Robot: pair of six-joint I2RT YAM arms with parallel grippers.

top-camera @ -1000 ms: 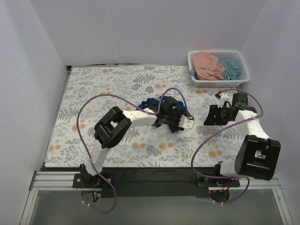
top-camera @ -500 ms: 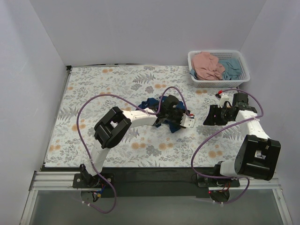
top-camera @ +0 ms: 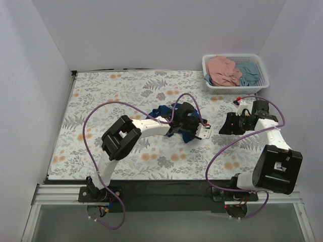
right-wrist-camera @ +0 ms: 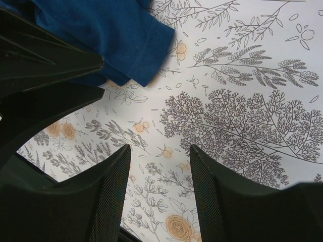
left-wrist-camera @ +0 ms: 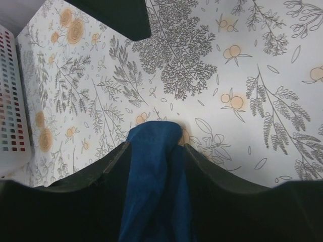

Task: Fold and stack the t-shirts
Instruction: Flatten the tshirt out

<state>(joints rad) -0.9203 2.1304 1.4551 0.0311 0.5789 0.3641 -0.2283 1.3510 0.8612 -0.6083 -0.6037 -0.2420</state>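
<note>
The dark navy t-shirt (top-camera: 164, 112) lies crumpled mid-table. My left gripper (top-camera: 194, 132) is part open over its right end; in the left wrist view the navy cloth (left-wrist-camera: 151, 166) shows between and beyond the parted fingers of the gripper (left-wrist-camera: 154, 146). My right gripper (top-camera: 225, 126) is open and empty, low over the table just right of the shirt. In the right wrist view the gripper (right-wrist-camera: 159, 171) is over bare cloth-patterned table, with a navy sleeve (right-wrist-camera: 116, 35) ahead. The salmon pink shirt (top-camera: 223, 69) and the teal shirt (top-camera: 249, 73) lie in the basket.
The white lattice basket (top-camera: 235, 90) stands at the back right, and its wall shows in the left wrist view (left-wrist-camera: 10, 101). The floral tablecloth (top-camera: 101, 96) covers the table. White walls close in the left, back and right sides.
My left gripper has edged slightly to the right with no cloth in it. The right arm has barely moved.
</note>
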